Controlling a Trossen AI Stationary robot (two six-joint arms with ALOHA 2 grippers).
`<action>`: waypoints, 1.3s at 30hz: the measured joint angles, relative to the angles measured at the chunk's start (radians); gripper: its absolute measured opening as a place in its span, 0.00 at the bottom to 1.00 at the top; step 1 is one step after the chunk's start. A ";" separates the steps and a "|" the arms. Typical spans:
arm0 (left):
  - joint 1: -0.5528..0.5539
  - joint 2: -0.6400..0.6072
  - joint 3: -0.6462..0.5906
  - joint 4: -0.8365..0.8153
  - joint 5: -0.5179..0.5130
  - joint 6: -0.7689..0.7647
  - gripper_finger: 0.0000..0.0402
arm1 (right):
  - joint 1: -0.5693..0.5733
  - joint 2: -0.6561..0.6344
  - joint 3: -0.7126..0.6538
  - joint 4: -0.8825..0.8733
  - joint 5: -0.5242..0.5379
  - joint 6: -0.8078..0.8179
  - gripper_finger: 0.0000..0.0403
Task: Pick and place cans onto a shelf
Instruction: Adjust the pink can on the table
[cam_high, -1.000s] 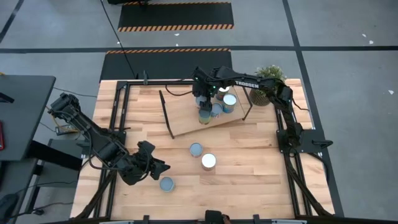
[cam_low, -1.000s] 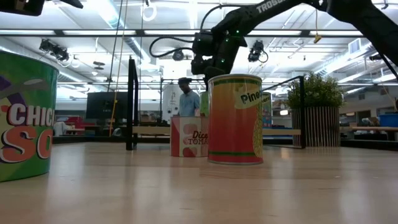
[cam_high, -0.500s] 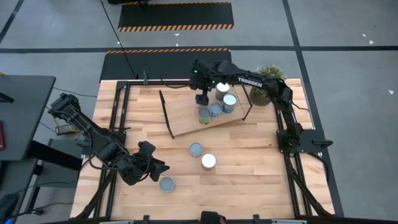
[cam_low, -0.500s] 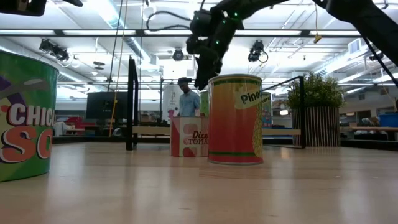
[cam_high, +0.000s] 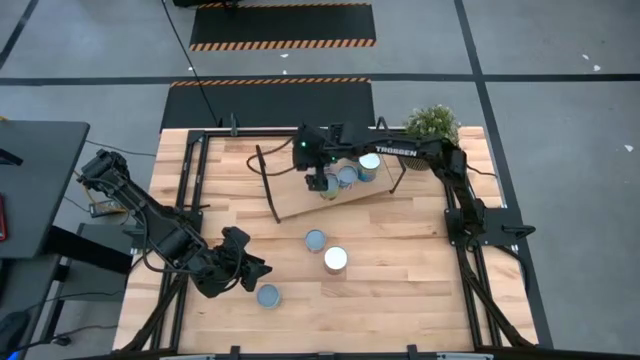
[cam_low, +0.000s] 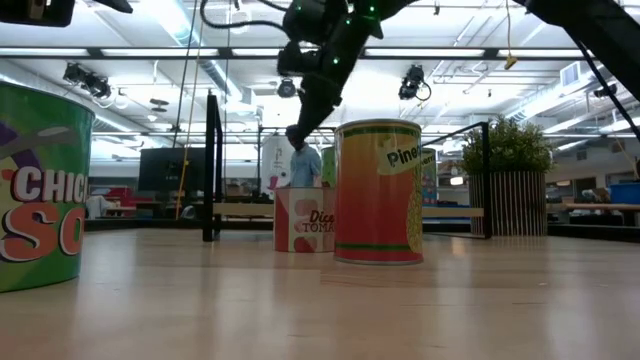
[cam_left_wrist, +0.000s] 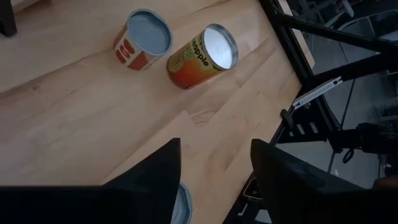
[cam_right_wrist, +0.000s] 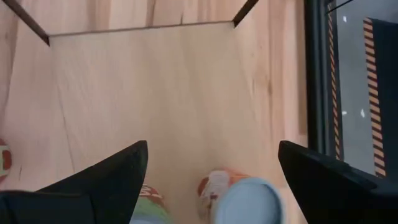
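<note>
The left gripper (cam_high: 262, 268), jaws parted and empty, is poised beside a can (cam_high: 268, 295) standing upright near the surface's (cam_high: 400, 260) front edge; its long axis is vertical, so a level, centred side grasp is advised. The right gripper (cam_high: 317, 183), released, is held above the shelf (cam_high: 295, 190).
</note>
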 joint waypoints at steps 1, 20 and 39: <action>0.000 0.000 0.000 0.000 0.000 0.000 0.50 | 0.006 0.000 -0.019 0.011 0.007 0.003 0.91; -0.004 0.000 0.000 -0.004 0.090 -0.004 0.50 | 0.044 0.000 -0.047 -0.046 0.180 -0.003 0.91; -0.083 0.000 0.001 -0.056 0.163 0.035 0.53 | 0.243 -0.009 0.099 -0.241 0.033 0.239 0.88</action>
